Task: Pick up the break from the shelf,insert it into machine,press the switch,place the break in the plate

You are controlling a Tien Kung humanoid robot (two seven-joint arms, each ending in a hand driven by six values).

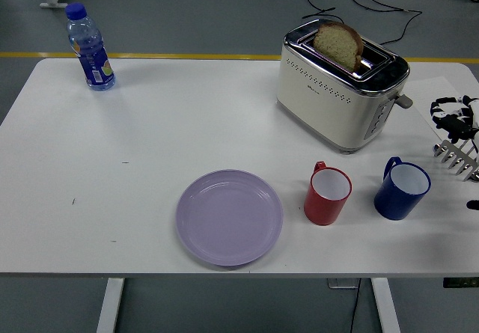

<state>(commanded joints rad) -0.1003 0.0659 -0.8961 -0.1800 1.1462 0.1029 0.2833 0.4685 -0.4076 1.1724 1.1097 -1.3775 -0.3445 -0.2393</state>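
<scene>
A slice of bread [338, 43] stands up out of the slot of the cream and chrome toaster [329, 93] at the back right of the table. The toaster's lever [405, 101] sits high on its right end. A lilac plate [229, 216] lies empty near the front middle. My right hand [451, 114] is at the picture's right edge, to the right of the toaster and apart from it, fingers relaxed and holding nothing. My left hand is out of view.
A red mug [328, 194] and a blue mug [402, 189] stand in front of the toaster. A white rack [458, 159] shows at the right edge. A water bottle [90, 47] stands at the back left.
</scene>
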